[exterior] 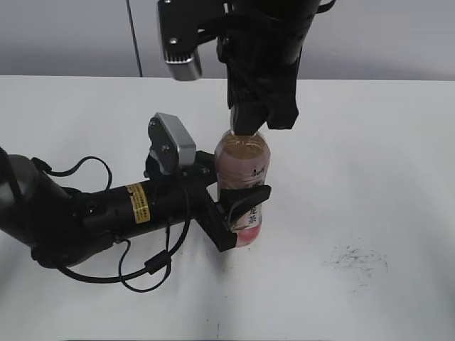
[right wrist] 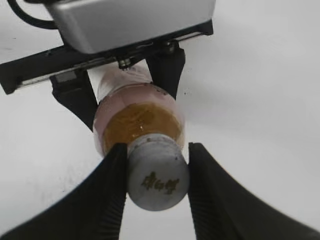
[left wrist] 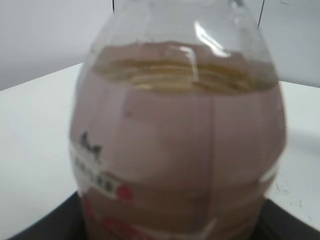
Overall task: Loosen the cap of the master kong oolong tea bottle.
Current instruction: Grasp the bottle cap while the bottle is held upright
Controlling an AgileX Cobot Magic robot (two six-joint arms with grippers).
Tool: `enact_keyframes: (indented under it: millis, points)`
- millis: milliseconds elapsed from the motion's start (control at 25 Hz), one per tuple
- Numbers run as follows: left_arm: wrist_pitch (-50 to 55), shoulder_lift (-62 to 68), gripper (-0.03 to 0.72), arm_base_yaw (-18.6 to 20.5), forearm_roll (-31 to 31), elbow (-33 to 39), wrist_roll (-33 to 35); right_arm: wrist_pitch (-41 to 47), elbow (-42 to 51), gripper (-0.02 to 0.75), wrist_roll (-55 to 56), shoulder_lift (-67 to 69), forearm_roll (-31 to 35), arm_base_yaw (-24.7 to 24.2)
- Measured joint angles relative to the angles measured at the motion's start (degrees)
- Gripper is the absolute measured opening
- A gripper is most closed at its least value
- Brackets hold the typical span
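Right, the white table [exterior: 370, 142] runs wide to a grey wall, a dark scuff off to one side. Standing on it, the master kong oolong tea bottle [exterior: 243, 185] is clamped between the left gripper [exterior: 240, 213] jaws at its label. It's nearly full, so fairly heavy, with thin plastic walls that would dent; low on the body is the firm place to hold. Above, the right gripper [right wrist: 156, 172] has its jaws either side of the cap [right wrist: 156, 172], pressed against it as far as I can judge. Smooth, small and rigid, so it could slip.
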Motion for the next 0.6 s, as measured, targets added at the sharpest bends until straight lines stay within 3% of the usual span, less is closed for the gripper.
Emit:
enact_keyframes:
  millis: [80,160,280,400,600]
  points:
    - [0.0,0.0,0.385,0.0,0.0,0.0,0.0,0.0,0.0,0.273,-1.3,-0.1,0.0,0.0]
    - [0.0,0.0,0.385,0.0,-0.1,0.0,-0.1,-0.1,0.0,0.323,-1.4,-0.2,0.0,0.0]
    - [0.0,0.0,0.385,0.0,-0.1,0.0,-0.3,-0.4,0.0,0.491,2.6,-1.1,0.7,0.0]
    - [0.0,0.0,0.385,0.0,-0.2,0.0,-0.3,-0.4,-1.4,0.580,20.9,-2.6,2.3,0.0]
    - [0.0,0.0,0.385,0.0,-0.2,0.0,-0.3,-0.4,-4.2,0.562,59.5,-3.9,-2.4,0.0]
